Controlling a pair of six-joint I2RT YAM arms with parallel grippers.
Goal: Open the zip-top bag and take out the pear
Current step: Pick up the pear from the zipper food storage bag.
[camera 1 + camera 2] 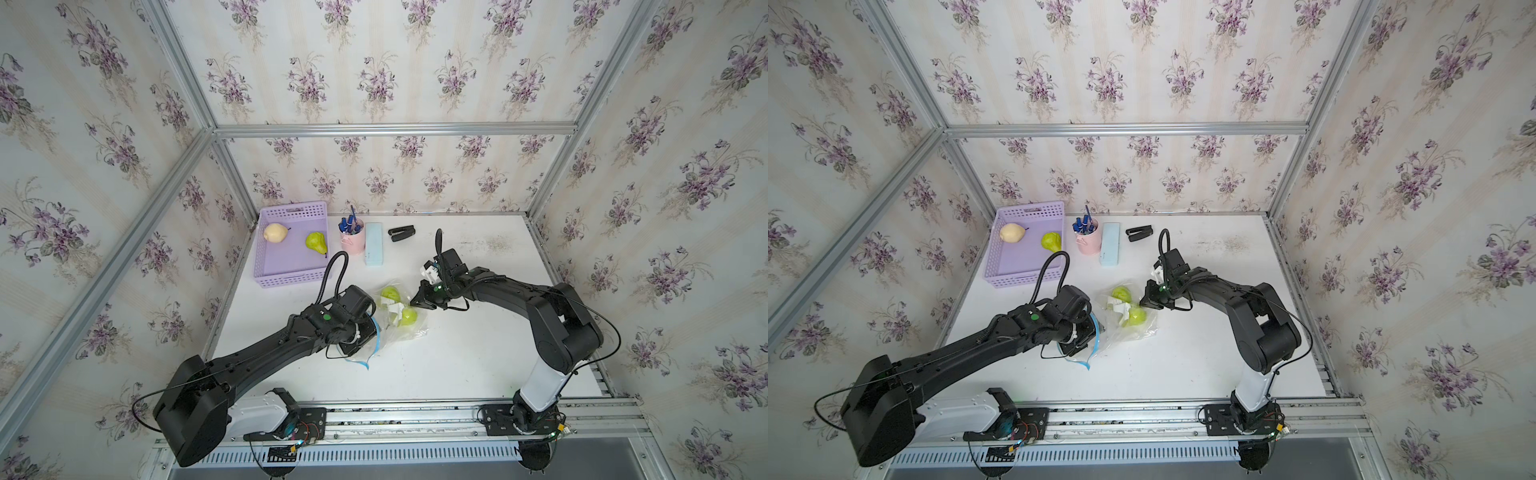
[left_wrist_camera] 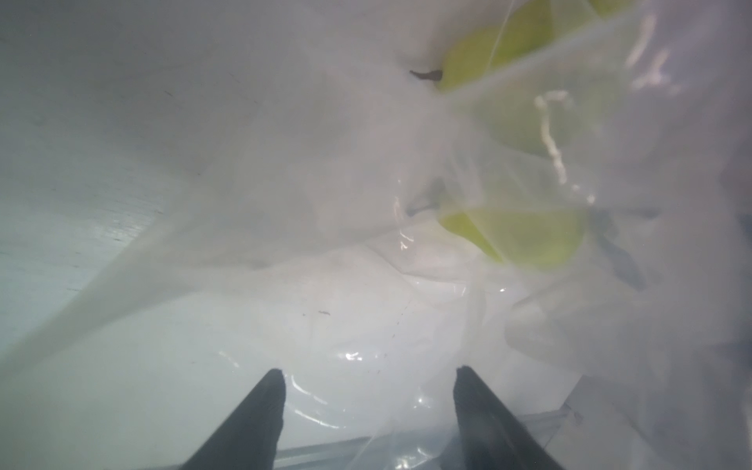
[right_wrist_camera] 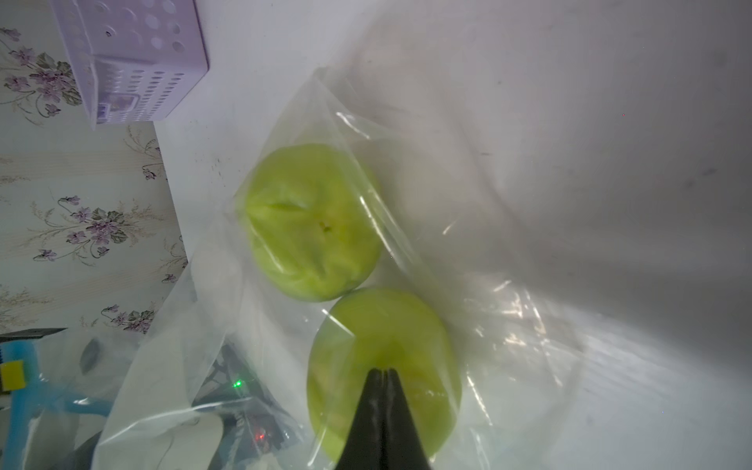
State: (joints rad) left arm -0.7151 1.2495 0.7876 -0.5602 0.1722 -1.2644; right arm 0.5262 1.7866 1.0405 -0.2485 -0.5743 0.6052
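My left gripper (image 2: 368, 372) stands spread at the zip-top bag's (image 1: 409, 332) mouth; my right gripper (image 3: 382, 371), clenched, touches film over a pear (image 3: 407, 325).

Top views overhead, sharing whole table (image 1: 457, 365), wrist views near bag (image 3: 427, 244)

The left arm (image 1: 257, 353) and right arm (image 1: 511, 291) are matte black with white base links (image 1: 257, 409). Green wrist lights (image 1: 327, 318) glow, ribbed black hoses (image 1: 326, 274) loop out, and the jaws are black wedges.
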